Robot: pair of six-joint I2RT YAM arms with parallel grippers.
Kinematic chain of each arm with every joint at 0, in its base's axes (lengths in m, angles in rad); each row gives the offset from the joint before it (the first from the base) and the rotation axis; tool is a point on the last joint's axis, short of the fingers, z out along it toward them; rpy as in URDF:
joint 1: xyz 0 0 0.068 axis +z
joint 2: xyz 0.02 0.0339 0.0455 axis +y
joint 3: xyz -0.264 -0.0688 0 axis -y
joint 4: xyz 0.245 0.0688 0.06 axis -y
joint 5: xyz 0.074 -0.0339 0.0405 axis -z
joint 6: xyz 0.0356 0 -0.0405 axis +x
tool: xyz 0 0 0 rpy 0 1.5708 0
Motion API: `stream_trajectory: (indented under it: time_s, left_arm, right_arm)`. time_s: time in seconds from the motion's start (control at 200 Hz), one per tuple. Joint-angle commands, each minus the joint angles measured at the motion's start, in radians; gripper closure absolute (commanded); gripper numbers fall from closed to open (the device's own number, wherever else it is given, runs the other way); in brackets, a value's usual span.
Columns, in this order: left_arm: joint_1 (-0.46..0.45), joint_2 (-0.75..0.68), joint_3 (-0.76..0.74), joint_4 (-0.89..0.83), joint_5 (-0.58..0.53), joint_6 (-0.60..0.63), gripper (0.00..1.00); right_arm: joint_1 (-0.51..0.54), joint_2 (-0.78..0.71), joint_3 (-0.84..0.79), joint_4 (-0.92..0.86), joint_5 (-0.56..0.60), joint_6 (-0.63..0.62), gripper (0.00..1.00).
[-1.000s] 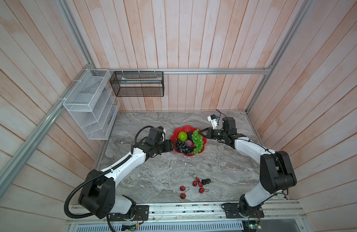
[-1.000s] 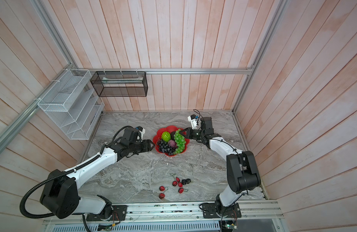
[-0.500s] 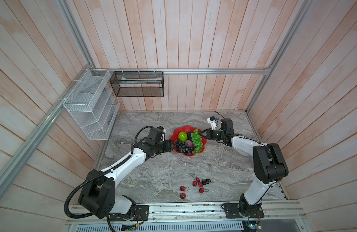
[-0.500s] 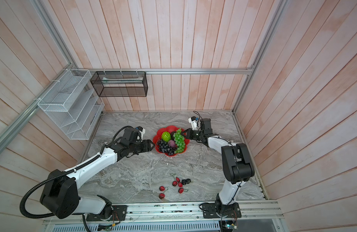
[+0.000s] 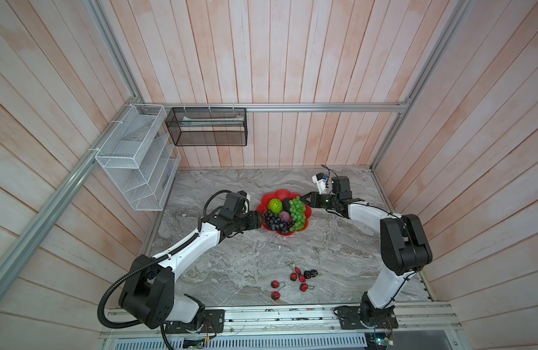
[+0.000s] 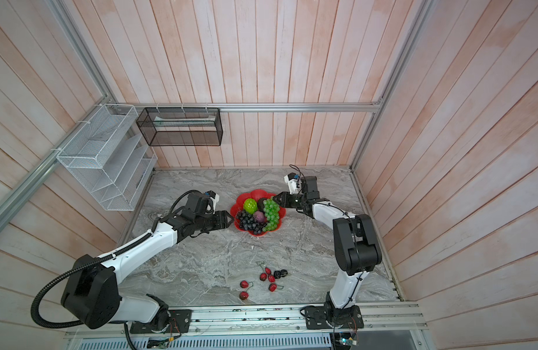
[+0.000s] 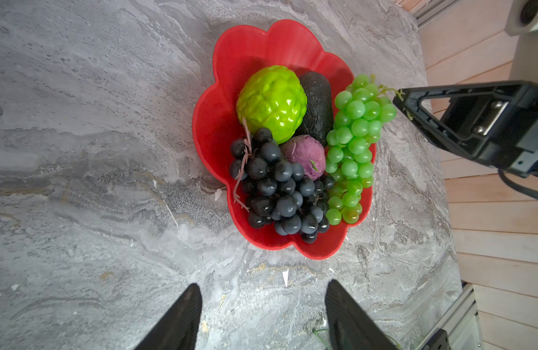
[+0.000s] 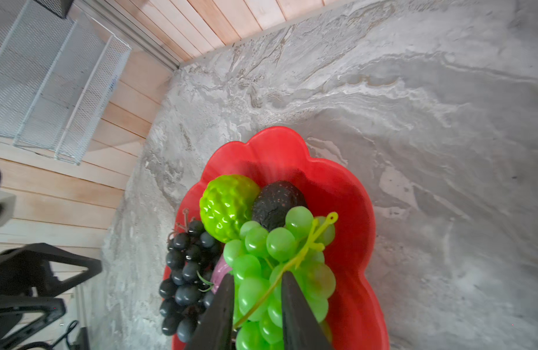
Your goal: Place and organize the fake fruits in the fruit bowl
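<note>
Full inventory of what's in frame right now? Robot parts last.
fruit bowl: 1, red, petal-shaped, mid-table
bumpy ball: 1, lime green, in bowl
rough oval: 1, black, in bowl beside the ball
purple-pink ball: 1, in bowl centre
dark grape bunch: 1, purple-black, in bowl
green grape bunch: 1, lying along the bowl's edge
small stemmed fruits: 6 by my count, red, loose on the table near the front
black berries: 2, next to the red ones
white wire basket: 1, on left wall
black mesh basket: 1, on back wall
table: 1, grey marble
left gripper: open, empty, beside bowl
right gripper: jaws slightly apart, around the green stem
</note>
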Motion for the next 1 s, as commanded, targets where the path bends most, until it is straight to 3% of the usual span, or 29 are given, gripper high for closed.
stream_trajectory:
  time_s: [0.0,0.48,0.695,0.92,0.945,0.99]
  left_arm:
    - [-0.008,-0.021,0.013,-0.008,0.014,-0.008,0.33]
    - [-0.02,-0.074,-0.046,-0.02,0.005,-0.03,0.33]
    - [-0.023,-0.073,-0.045,-0.059,0.012,-0.017,0.33]
    - [-0.039,-0.074,-0.046,-0.143,0.024,0.021,0.31]
    - [-0.042,-0.073,-0.047,-0.149,0.025,0.025,0.31]
    - [-0.049,-0.073,-0.05,-0.158,0.025,0.028,0.31]
  right_arm:
    - [0.009,-0.048,0.012,-0.073,0.099,-0.084,0.71]
    - [0.102,0.024,0.044,-0.139,0.237,-0.195,0.71]
    - [0.106,-0.04,0.079,-0.22,0.278,-0.226,0.7]
    - [0.14,-0.216,0.082,-0.314,0.362,-0.229,0.54]
    - [0.145,-0.236,0.074,-0.319,0.373,-0.225,0.46]
    - [0.151,-0.27,0.054,-0.32,0.39,-0.216,0.43]
